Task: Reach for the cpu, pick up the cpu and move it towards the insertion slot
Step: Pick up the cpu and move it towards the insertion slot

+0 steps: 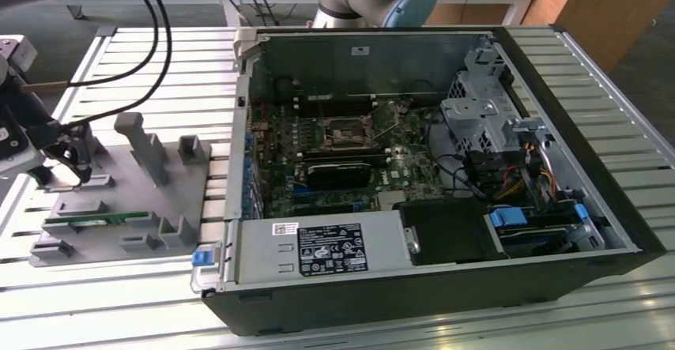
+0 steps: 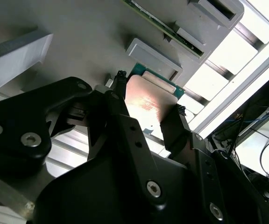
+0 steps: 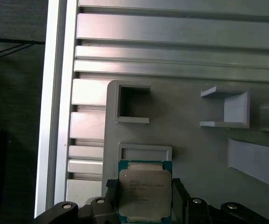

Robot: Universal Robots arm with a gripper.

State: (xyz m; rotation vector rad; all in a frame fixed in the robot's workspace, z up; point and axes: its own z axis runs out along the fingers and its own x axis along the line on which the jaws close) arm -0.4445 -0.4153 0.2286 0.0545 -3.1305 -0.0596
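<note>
The cpu (image 3: 145,189) is a square chip with a silver-grey metal top and a green rim. It sits between my gripper's (image 3: 145,184) two black fingers (image 3: 111,187), which press on its two opposite edges. In the second wrist view the cpu (image 2: 148,100) is gripped the same way by the gripper (image 2: 149,93), just over the grey fixture plate (image 2: 88,42). In the exterior view the gripper (image 1: 65,173) is at the exterior view's left, over that plate (image 1: 137,200). The insertion slot (image 1: 345,131) lies on the motherboard inside the open computer case, far from the gripper.
A green memory stick (image 1: 95,220) lies in the plate's front holder. Grey upright holders (image 1: 142,148) stand on the plate beside the gripper. The case's wall (image 1: 245,113), a black labelled power supply (image 1: 327,249) and drive cages (image 1: 485,117) surround the motherboard. Cables hang above the plate.
</note>
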